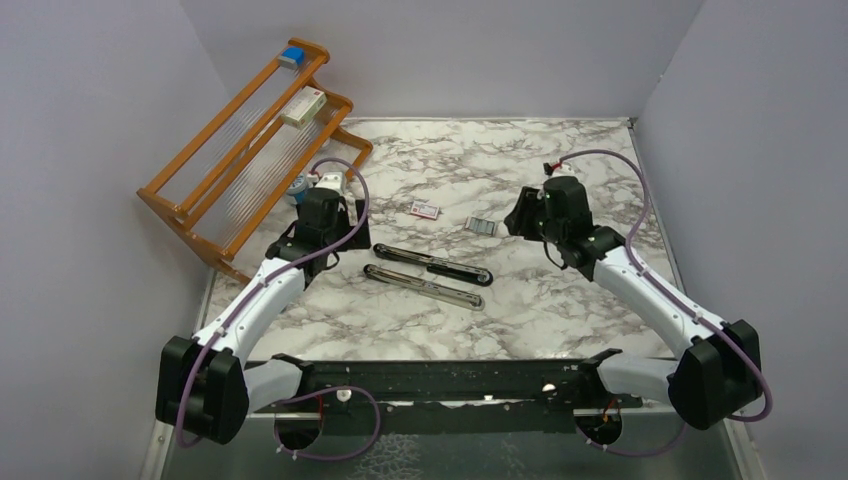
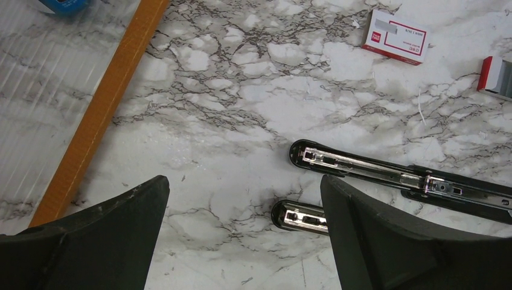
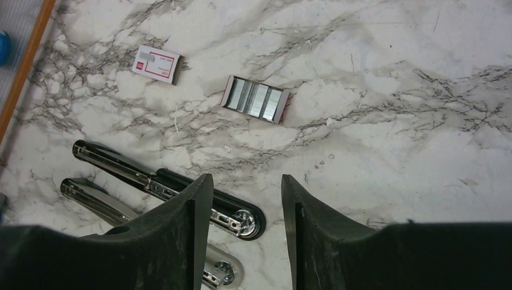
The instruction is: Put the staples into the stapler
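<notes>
Top view, marble table (image 1: pixel 560 300).

- The stapler (image 1: pixel 430 264) is seen lying flat near the table centre. It runs from 10 to 4 o'clock, with its silver inner rail exposed. A light grey-silver stapler-like tool (image 1: pixel 425 287) is laid parallel just beside it, on the 6 o'clock side.
- The grey tray (image 1: pixel 481 225) is found at 1 o'clock from the stapler's middle, apart from it. In the right wrist view the tray is seen to hold the staples (image 3: pixel 255 99) as several silver strips packed side by side, filling it.
- The red-and-white packet (image 1: pixel 424 209) is noted at 12 o'clock from the stapler and at 9 o'clock from the tray, apart from both. Its contents cannot be told.
- A wooden rack (image 1: pixel 250 150) is placed at 10 o'clock on the table. A blue block (image 1: pixel 291 57) is seen on its top shelf, and a white-and-red box (image 1: pixel 303 107) on the shelf below.

Grippers:

- The left gripper (image 2: pixel 243 184) is spread wide with nothing between the fingers. It is held over bare marble, with the stapler's end at its 3 o'clock.
- The right gripper (image 3: pixel 246 181) is parted only partway and nothing is grasped. The tray lies at its 9 o'clock and the stapler at its 8 o'clock.
</notes>
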Robot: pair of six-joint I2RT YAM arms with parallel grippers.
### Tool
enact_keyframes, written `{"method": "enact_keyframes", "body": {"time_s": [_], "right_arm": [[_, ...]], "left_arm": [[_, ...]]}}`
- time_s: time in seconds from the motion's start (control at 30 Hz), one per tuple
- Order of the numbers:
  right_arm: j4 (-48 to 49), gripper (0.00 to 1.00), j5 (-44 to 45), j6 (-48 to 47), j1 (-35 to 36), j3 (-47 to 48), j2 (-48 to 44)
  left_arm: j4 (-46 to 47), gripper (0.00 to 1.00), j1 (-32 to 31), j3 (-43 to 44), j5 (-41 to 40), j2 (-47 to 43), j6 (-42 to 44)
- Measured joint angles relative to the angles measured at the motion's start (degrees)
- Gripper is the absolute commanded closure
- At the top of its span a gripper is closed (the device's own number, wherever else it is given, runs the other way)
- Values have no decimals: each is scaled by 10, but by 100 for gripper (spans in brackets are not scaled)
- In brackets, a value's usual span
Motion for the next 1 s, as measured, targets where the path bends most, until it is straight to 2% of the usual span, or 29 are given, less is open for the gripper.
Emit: {"method": "enact_keyframes", "body": {"time_s": [0.17,0.53,0.83,1.0], "right_arm": [[13,58,-9,-5,0,-11,9],[22,62,-6,-5,16,28,109],[20,63,49,19,64,114,202],[-18,62,106,31,73,152,263]], "left_arm": [[1,1,0,3,3,-1,13],[-11,1,0,94,-5,52,41],[-33,1,0,87,-9,53,41],[-43,2,0,84,-20,51,53]]}}
